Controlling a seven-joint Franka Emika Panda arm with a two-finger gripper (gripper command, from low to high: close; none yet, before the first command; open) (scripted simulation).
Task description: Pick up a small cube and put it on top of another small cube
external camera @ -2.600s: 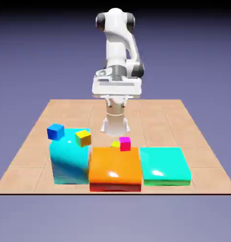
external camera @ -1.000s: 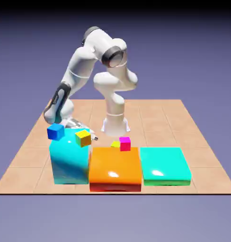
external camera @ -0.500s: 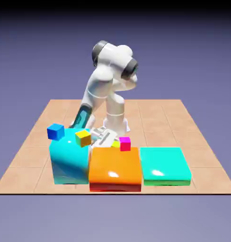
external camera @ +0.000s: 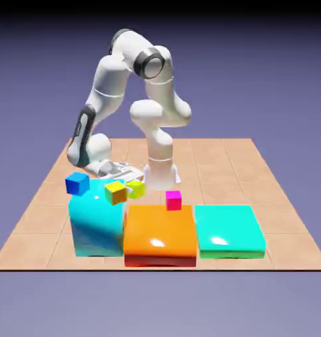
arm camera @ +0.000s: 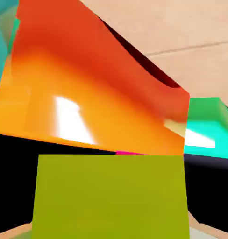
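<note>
Since the earlier frames the lime small cube (external camera: 135, 189) has been taken away from its place beside the magenta small cube (external camera: 173, 200) and is now carried toward the exterior view's left, while the arm has swung back to that side. The gripper (external camera: 131, 187) is closed on the lime small cube, its jaws drawn in as far as the cube allows. In the hand view the cube (arm camera: 109, 196) fills the bottom of the picture, and the fingertips are hidden behind it.

The cube is seen in the air, just beside the golden-yellow small cube (external camera: 115, 192), which rests on the cyan block (external camera: 96, 227). Whether the two cubes touch cannot be told.

The step in hand is judged to be the carrying of the held cube to its target. If the golden-yellow cube is the target, the held cube must be lifted above it, centred and lowered before the jaws are opened; a sideways push could knock the golden-yellow cube off.

No long axis is to be named, as the cube's edges are equal. In the exterior view it is turned a little, with one corner edge toward the camera; its top face seems nearly level.
</note>
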